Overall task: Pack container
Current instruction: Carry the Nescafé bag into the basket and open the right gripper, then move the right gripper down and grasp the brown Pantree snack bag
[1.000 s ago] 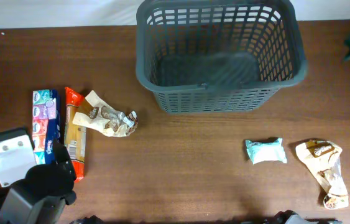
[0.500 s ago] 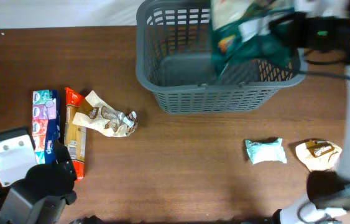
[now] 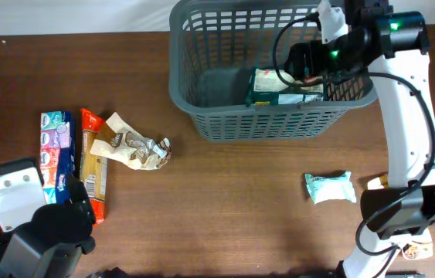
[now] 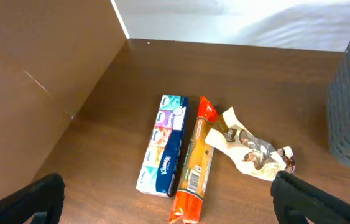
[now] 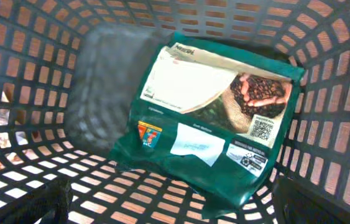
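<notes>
2 end effectors stand with fingers wide apart, gripping nothing: the left end effector (image 4: 175,202) high over the table (image 4: 100,155) near a Kleenex tissue pack (image 4: 165,143), the right end effector (image 5: 175,205) over the container (image 3: 202,100), which sits toward the table's far edge. 1 green coffee bag (image 5: 209,137) lies inside it

Dark brown wooden table (image 3: 225,208), white backdrop (image 3: 70,15) along far edge

white right arm (image 3: 412,123), black joints (image 3: 402,210), green lights (image 3: 392,27)
</notes>
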### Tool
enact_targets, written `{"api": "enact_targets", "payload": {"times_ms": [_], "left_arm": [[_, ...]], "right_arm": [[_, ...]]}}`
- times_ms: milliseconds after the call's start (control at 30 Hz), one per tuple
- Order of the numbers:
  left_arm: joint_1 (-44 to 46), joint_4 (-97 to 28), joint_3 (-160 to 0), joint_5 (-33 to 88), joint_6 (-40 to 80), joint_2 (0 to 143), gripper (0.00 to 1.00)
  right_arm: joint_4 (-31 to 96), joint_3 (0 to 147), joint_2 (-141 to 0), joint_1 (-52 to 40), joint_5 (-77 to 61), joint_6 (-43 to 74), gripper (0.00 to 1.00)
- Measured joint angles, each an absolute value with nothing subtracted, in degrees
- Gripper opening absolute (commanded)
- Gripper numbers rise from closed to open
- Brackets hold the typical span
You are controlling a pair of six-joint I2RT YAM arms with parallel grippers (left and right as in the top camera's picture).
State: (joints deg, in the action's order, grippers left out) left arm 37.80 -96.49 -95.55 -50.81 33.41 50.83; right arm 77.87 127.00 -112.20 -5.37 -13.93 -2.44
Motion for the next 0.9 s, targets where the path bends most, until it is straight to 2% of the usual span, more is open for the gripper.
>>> {"api": "enact_targets", "payload": {"times_ms": [133,267,367,467,667,900], "left_arm": [[37.80,-96.47,-95.55,-50.81,33.41,50.83,0.99],[37.80,-96.60,-95.55,-50.81,33.41,50.83,0.99],[37.80,-96.64,-95.55,-50.81,33.41,50.83,0.99],[37.80,-96.62,-95.55,-50.81,33.41,50.83,0.99],[37.80,-96.62,-95.55,-50.81,33.41,50.85,0.99],[37.80,-96.68,-95.55,-50.78,33.41,50.83,0.99]], "right_arm": [[83.74,132.77,-112.18,-5.34,-8.51,-2.70,0.99],[89.47,149.05,-109.69,-2.50,-1.54,-1.32,0.99],[93.65,158.10,-105.08,5.39,1.13,3.46,0.99],[96.95,159.74,-101.06,15.07,3.27,10.61,0.99],[96.97,148.55,-99.02,27.16,6.11,24.67,0.99],[96.84,119.90,-100.55,43.38,12.84,34.63,1.00]]}}
